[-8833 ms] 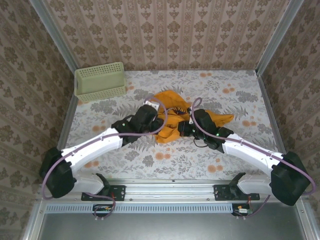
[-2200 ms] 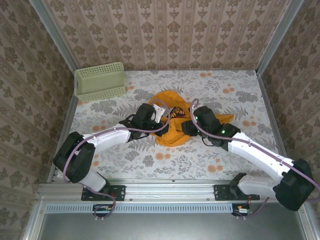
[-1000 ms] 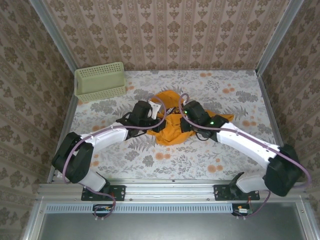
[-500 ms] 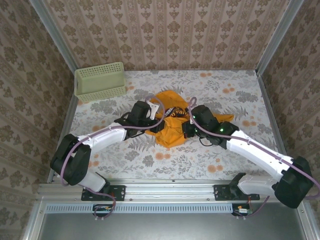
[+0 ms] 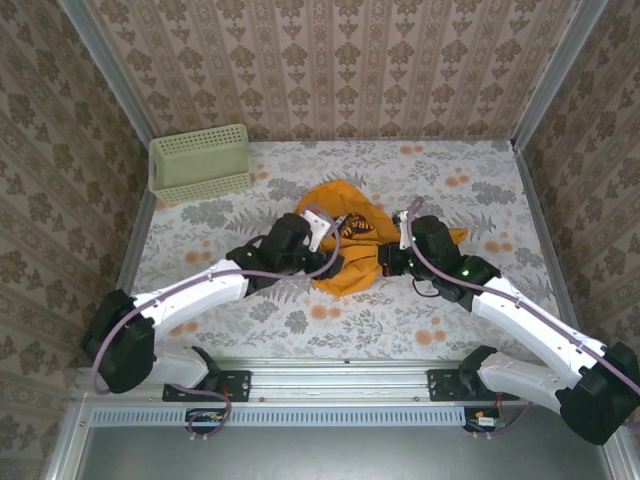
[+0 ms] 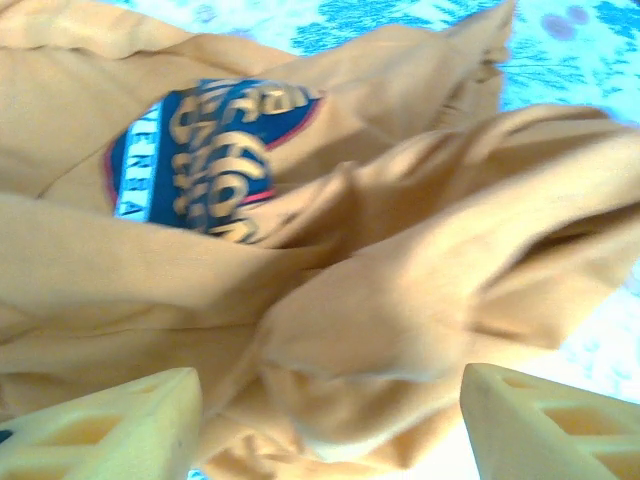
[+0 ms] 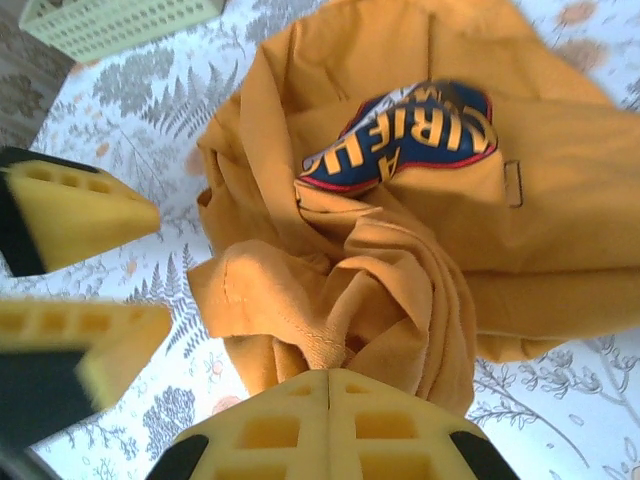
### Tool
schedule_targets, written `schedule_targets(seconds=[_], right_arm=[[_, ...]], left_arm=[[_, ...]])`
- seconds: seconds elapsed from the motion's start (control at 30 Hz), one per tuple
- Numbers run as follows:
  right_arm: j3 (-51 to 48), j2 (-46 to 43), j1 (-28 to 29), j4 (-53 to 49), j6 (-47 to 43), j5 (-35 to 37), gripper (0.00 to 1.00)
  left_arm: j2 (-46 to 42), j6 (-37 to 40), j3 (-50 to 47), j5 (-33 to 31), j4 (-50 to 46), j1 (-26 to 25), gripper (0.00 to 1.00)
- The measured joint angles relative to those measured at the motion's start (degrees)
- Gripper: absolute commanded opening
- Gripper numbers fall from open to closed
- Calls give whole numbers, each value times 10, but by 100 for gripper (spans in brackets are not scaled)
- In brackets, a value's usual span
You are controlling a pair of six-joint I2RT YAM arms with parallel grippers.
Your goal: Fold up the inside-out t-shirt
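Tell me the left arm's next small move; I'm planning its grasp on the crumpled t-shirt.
Probably ease the left gripper forward and close on the t-shirt fold ahead: its jaws stand open at the cloth's edge, while the right gripper pinches another bunch.

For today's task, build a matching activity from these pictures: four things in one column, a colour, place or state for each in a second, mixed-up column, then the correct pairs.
Things
1. t-shirt
2. basket
3. left gripper
4. right gripper

Descriptions
A. open, fingers apart
B. pale green, far left
C. shut, pinching the t-shirt
D. orange-yellow, crumpled

Pairs: 1-D, 2-B, 3-A, 4-C
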Motion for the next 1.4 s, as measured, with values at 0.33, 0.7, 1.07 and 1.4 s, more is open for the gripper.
schedule_targets(seconds=[0.33,0.7,1.07,1.4], right_arm=[[0,4,26,26,-1,-30,0],[0,4,33,28,-3,-34,0],[7,36,32,12,4,45,27],[-16,1,100,1,17,129,61]], left_arm=[[34,33,18,-20,-2,-29,67],[98,52,54,-51,-5,-27,30],[99,28,55,-22,-3,6,0],[54,-51,55,65,15,48,0]])
